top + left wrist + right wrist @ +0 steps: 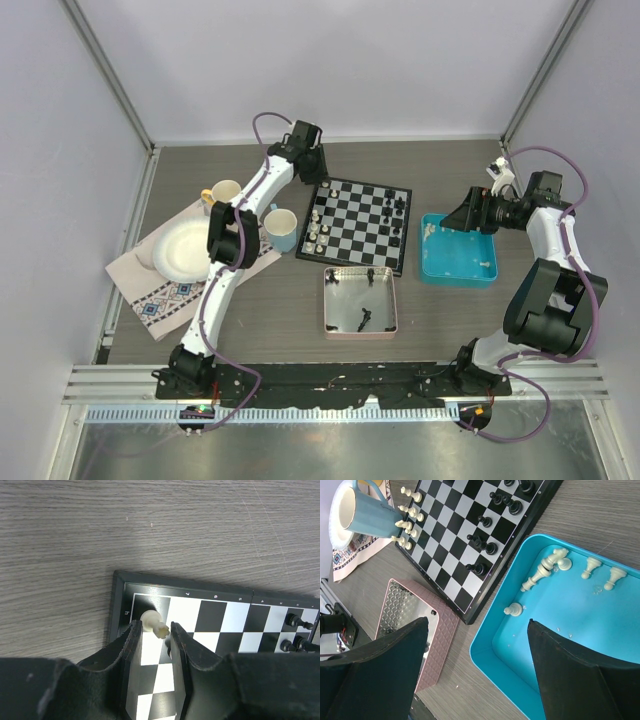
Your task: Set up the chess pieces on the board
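Partway there, we reckon: white chessmen [318, 232] line the 9 o'clock edge of the board [358, 228], black ones [398, 212] stand at 3, left fingers [125, 650] straddle a white piece [151, 621] at the 11 o'clock corner, grip unclear, and right fingers [385, 665] gape empty over the blue tray [455, 264] with its leftover whites [542, 570].

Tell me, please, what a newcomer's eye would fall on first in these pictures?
The board in the middle of the table stands out, with off-white chessmen lined along its left edge and black chessmen along its right. The left gripper sits at its far left corner with a tilted off-white piece between its fingers, though a grip is unclear. To the right, the right gripper hangs open over a blue tray holding more loose pieces.
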`<action>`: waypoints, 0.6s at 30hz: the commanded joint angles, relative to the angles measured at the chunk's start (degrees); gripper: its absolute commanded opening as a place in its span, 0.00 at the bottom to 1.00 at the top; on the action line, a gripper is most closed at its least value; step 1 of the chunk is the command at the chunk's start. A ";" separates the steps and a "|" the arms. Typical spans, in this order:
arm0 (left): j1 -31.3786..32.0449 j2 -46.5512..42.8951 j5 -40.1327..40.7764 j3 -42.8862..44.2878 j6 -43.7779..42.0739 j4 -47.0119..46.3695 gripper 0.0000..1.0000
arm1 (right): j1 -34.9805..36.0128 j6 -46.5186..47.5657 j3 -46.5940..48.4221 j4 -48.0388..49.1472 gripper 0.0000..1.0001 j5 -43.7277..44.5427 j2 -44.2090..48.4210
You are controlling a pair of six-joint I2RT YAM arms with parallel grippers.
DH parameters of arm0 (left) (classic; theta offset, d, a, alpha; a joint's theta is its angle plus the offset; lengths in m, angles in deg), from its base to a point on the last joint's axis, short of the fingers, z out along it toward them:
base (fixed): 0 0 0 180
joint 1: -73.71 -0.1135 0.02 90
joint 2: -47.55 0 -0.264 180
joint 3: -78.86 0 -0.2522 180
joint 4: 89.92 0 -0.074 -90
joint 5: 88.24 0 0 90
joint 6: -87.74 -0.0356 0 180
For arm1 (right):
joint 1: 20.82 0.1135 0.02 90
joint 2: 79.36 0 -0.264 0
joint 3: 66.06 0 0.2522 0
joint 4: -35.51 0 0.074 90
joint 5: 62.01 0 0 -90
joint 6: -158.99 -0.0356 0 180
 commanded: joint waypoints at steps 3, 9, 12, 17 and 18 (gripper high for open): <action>-0.45 0.06 -0.63 2.41 1.05 -1.93 0.31 | -0.26 1.14 0.27 0.53 0.86 -1.38 -0.14; -0.45 0.06 -0.63 2.41 1.23 -2.11 0.25 | -0.26 1.31 0.27 0.44 0.86 -1.47 -0.14; -0.45 0.06 -0.02 2.41 1.49 -2.28 0.24 | -0.26 1.40 0.18 0.44 0.86 -1.47 -0.23; -0.36 0.06 1.21 2.41 1.66 -2.72 0.21 | -0.26 1.49 0.27 0.09 0.86 -1.38 -0.32; -0.36 0.06 1.39 2.41 1.66 -2.72 0.21 | -0.26 1.58 0.27 0.09 0.86 -1.38 -0.32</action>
